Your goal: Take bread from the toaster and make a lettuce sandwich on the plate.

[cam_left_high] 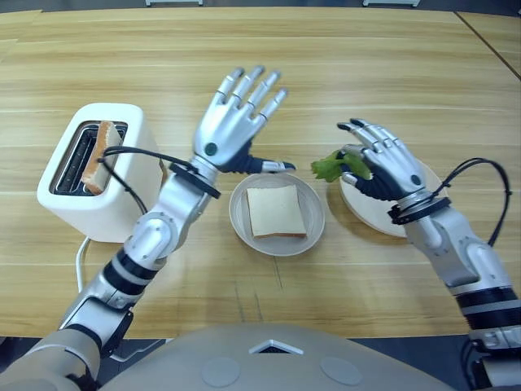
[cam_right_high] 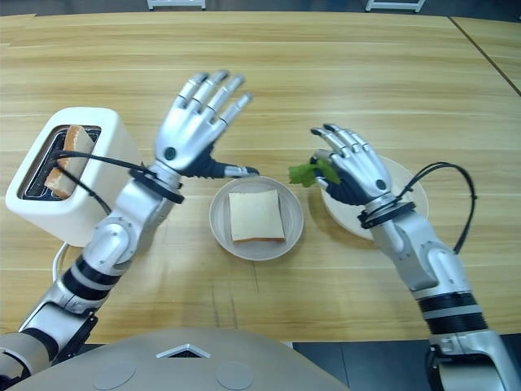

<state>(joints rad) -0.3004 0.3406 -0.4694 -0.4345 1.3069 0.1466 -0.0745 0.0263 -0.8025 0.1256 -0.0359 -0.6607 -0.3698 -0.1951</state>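
Observation:
A white toaster (cam_left_high: 102,175) stands at the left with one bread slice (cam_left_high: 98,153) upright in its slot. A second bread slice (cam_left_high: 276,211) lies flat on the round plate (cam_left_high: 241,221) in the middle. My left hand (cam_left_high: 232,120) is above and just behind the plate's left rim, fingers spread and holding nothing. My right hand (cam_left_high: 377,160) is curled around a green lettuce leaf (cam_left_high: 330,166), held above the gap between the middle plate and a second plate (cam_left_high: 366,213) at the right.
A black cable (cam_left_high: 476,183) loops from my right wrist over the table. The toaster's white cord (cam_left_high: 80,257) trails toward the front edge. Bare wooden tabletop (cam_left_high: 326,57) stretches behind the plates.

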